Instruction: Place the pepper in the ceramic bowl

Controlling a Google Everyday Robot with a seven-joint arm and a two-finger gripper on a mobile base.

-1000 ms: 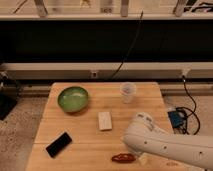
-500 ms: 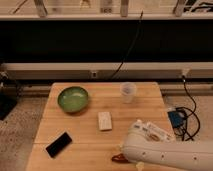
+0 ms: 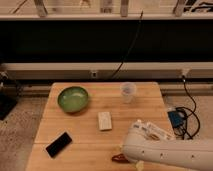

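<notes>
The pepper (image 3: 119, 158) is a small dark red chili lying on the wooden table (image 3: 90, 135) near its front edge; only its left end shows. My white arm (image 3: 165, 150) comes in from the lower right and covers the rest of it. The gripper (image 3: 131, 159) is down at the pepper, at the bottom edge of the view. The ceramic bowl (image 3: 73, 99) is round and green, standing at the back left of the table, far from the gripper.
A white block (image 3: 104, 120) lies at the table's middle. A clear plastic cup (image 3: 128, 92) stands at the back right. A black phone-like slab (image 3: 59, 144) lies at the front left. Cables and a blue box (image 3: 176, 119) lie on the floor to the right.
My arm has swung lower and leftward over the pepper, covering more of it. The bowl, block, cup and slab have not moved.
</notes>
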